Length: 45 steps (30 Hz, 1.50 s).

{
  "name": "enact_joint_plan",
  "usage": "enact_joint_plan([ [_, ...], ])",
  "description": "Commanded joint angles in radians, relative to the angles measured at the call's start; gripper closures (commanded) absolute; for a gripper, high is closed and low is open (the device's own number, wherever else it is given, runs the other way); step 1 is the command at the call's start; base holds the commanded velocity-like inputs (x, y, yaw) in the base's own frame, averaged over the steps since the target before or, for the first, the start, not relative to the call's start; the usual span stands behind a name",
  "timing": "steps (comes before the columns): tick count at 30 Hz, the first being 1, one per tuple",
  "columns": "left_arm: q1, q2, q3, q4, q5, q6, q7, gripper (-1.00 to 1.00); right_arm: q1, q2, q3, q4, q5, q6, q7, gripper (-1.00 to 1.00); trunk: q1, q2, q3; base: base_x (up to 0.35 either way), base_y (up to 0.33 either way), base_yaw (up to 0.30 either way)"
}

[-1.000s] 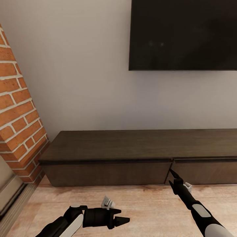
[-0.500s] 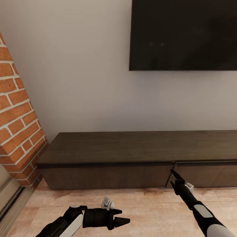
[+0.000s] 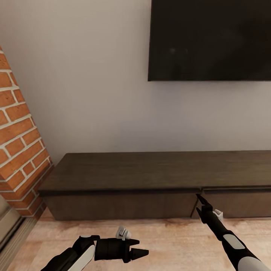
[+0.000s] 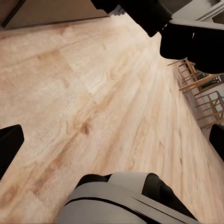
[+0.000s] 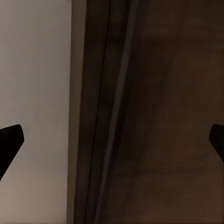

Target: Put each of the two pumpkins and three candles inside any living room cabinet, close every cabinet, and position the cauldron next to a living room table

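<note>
Head view: we see the long low dark brown wooden cabinet [image 3: 150, 180] against the far wall, drawers shut, below a black wall-mounted TV [image 3: 210, 39]. The right gripper [image 3: 198, 197] reaches its drawer seam; the left gripper [image 3: 141, 247] hovers over pale wood floor [image 3: 169, 241].

Wrist views: both claws spread wide, holding nothing.

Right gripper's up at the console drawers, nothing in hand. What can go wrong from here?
1. The right gripper is at the seam between two handleless drawer fronts of the cabinet; with nothing to hook, the fingers may slip off or jam in the gap.
2. Its wrist view is mostly dark wood, so aiming is hard.
3. The left gripper hangs low over the floor, so moving the base forward could knock it into the cabinet.
</note>
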Motion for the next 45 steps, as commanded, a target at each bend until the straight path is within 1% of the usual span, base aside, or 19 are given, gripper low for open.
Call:
enact_joint_plan([
  [1,-0.001,0.001,-0.002,0.000,0.010,0.008,0.001,-1.00,-0.001,0.000,-0.002,0.001,-0.007,0.009,0.002,-1.00,0.000,0.000,-0.001,0.088,0.000,0.000],
  [8,-0.001,0.001,-0.002,0.004,0.010,0.008,0.001,-1.00,-0.001,0.000,-0.002,0.001,-0.007,0.009,0.003,-1.00,0.000,0.000,-0.001,0.037,0.000,0.000],
  [15,-0.001,0.000,-0.002,0.007,0.008,0.008,0.002,-1.00,-0.001,0.000,-0.002,0.001,-0.007,0.009,0.003,-1.00,0.000,0.000,-0.001,0.178,0.000,0.000],
  [20,-0.001,-0.001,-0.002,0.008,0.007,0.008,0.001,-1.00,-0.001,-0.001,-0.002,0.001,-0.007,0.009,0.004,-1.00,0.000,0.000,-0.001,0.065,0.000,0.000],
  [26,-0.001,0.000,-0.002,0.007,0.008,0.008,0.001,-1.00,-0.001,-0.003,-0.002,0.001,-0.007,0.010,0.019,-1.00,0.000,0.000,-0.001,0.017,0.000,0.000],
  [29,-0.001,0.001,-0.002,0.005,0.008,0.008,0.001,-1.00,-0.001,-0.013,-0.002,0.001,-0.006,0.042,0.040,-1.00,0.000,0.000,-0.001,0.004,0.000,0.000],
  [32,-0.001,0.001,-0.002,0.003,0.009,0.008,0.001,-1.00,-0.001,-0.022,-0.001,0.001,-0.006,0.103,0.056,-1.00,0.000,0.000,-0.001,0.002,0.000,0.000],
  [33,-0.001,0.001,-0.002,0.003,0.009,0.008,0.001,-1.00,-0.001,-0.022,-0.001,0.001,-0.006,0.103,0.056,-1.00,0.000,0.000,-0.001,0.001,0.000,0.000],
  [35,-0.001,0.001,-0.002,0.003,0.009,0.008,0.001,-1.00,-0.001,-0.028,-0.001,0.001,-0.006,0.128,0.062,-1.00,0.000,0.000,-0.001,0.001,0.000,0.000],
  [43,-0.001,0.001,-0.002,0.000,0.009,0.008,0.001,-1.00,-0.001,-0.035,-0.001,0.002,-0.006,0.153,0.068,-1.00,0.000,0.000,-0.001,0.000,0.000,0.000],
  [45,-0.001,0.001,-0.002,-0.001,0.009,0.008,0.001,-1.00,-0.001,-0.035,-0.001,0.002,-0.006,0.154,0.068,-1.00,0.001,-0.001,-0.009,0.000,0.000,0.000],
])
